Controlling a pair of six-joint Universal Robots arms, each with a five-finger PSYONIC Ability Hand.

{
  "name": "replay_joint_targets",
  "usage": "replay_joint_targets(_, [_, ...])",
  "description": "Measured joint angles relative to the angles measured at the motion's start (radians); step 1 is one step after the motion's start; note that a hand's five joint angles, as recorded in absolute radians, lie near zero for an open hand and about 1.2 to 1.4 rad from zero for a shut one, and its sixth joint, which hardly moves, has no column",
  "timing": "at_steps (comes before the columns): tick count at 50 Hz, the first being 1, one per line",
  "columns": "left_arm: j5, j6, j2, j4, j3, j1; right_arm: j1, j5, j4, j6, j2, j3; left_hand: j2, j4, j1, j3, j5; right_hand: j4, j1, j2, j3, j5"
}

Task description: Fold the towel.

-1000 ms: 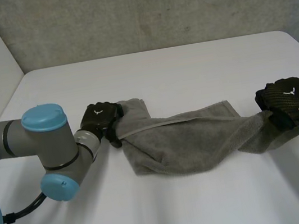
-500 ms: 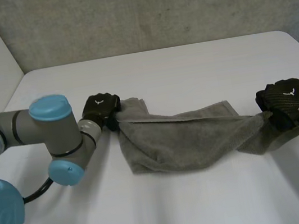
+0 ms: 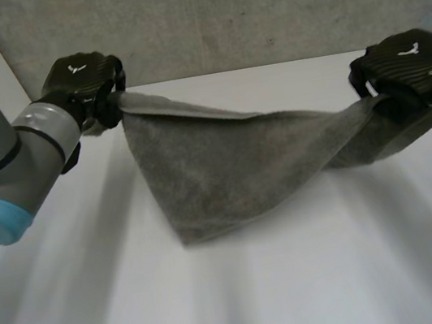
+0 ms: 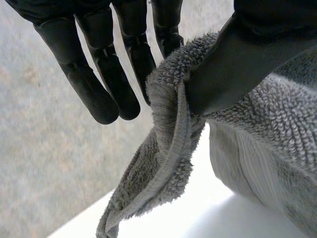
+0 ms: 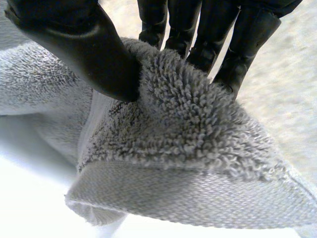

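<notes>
So the grey terry towel [image 3: 225, 169] hangs sagging between both hands above the white surface [image 3: 303, 296]. The left hand [image 3: 79, 77] pinches one corner thumb-to-fingers, and the right hand [image 3: 406, 62] pinches the other end the same way. I'd spread them apart evenly so the twist drops out before folding.

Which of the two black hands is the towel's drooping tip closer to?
The left hand, on the grey arm; the towel sags lowest nearer it.
</notes>
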Motion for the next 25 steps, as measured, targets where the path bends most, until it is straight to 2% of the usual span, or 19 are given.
replay_joint_targets(3, [0.0, 0.02, 0.012, -0.065, -0.015, 0.026, 0.029, 0.002, 0.098, -0.067, 0.071, -0.072, 0.0, 0.0, 0.0, -0.001, 0.0, 0.0, 0.0, 0.0, 0.0, 0.0])
replay_joint_targets(10, [-0.003, 0.111, -0.022, -0.127, -0.008, 0.062, 0.107, 0.039, 0.177, -0.208, 0.234, -0.194, -0.002, -0.008, 0.0, -0.024, 0.0, 0.0, 0.0, 0.0, 0.0, 0.0])
replay_joint_targets(14, [-0.016, 0.207, -0.113, -0.136, 0.086, 0.068, 0.167, 0.112, 0.18, -0.235, 0.382, -0.332, -0.003, -0.014, 0.0, -0.038, 0.0, 0.0, 0.0, 0.0, 0.0, 0.0])
replay_joint_targets(18, [-0.035, 0.256, -0.192, -0.139, 0.205, 0.067, 0.216, 0.18, 0.17, -0.234, 0.486, -0.467, -0.003, -0.014, 0.0, -0.039, 0.0, 0.0, 0.0, 0.0, 0.0, 0.0])
replay_joint_targets(23, [-0.084, 0.238, -0.266, -0.133, 0.462, 0.064, 0.279, 0.289, 0.007, -0.208, 0.561, -0.673, -0.002, -0.014, 0.0, -0.039, 0.0, 0.0, 0.001, 0.0, 0.0, 0.0])
replay_joint_targets(25, [-0.113, 0.209, -0.296, -0.127, 0.606, 0.064, 0.302, 0.346, -0.161, -0.174, 0.552, -0.738, -0.001, -0.014, 0.0, -0.038, 0.0, 0.0, 0.001, 0.0, 0.0, 0.0])
